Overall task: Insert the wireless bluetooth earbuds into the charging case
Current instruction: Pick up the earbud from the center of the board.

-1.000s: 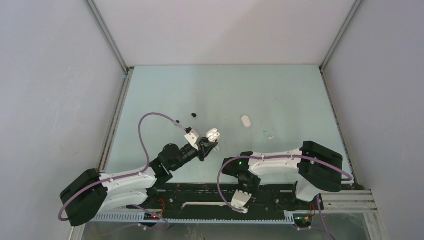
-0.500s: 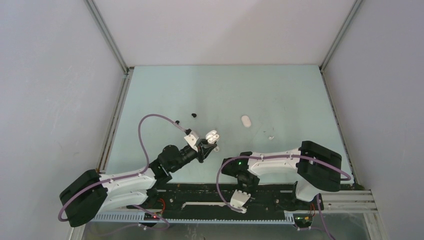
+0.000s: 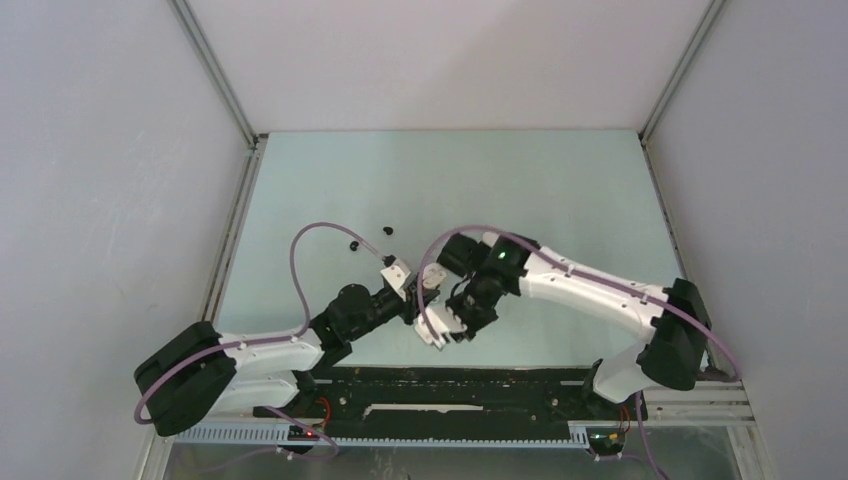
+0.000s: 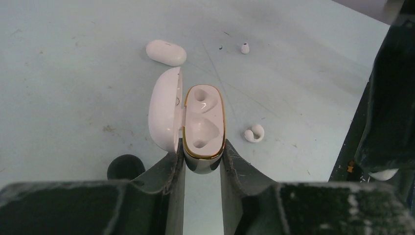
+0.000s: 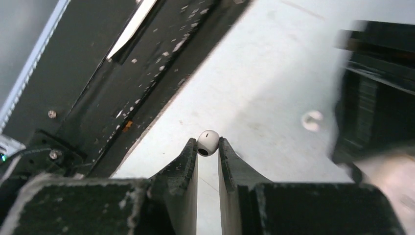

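Observation:
My left gripper [image 4: 203, 157] is shut on the base of an open white charging case [image 4: 204, 122] with a gold rim. Its lid [image 4: 164, 110] is swung to the left, and both sockets are empty. My right gripper [image 5: 208, 147] is shut on a small white earbud [image 5: 208, 142], pinched at the fingertips above the table near the black rail. In the top view the right gripper [image 3: 443, 335] hangs just in front of the left gripper [image 3: 418, 293]. Two more white earbuds [image 4: 254, 133] [image 4: 245, 48] lie on the table beyond the case.
A closed white case [image 4: 166, 52] lies farther out on the table. Two small black earbuds [image 3: 387, 230] [image 3: 352, 243] lie at the left middle. A black round object [image 4: 126, 166] sits by the left finger. The black rail [image 5: 122, 93] runs along the near edge.
The right arm has swung from the near rail out over the table, close beside the left gripper, and its jaws have narrowed. The left gripper with the case has stayed nearly in place.

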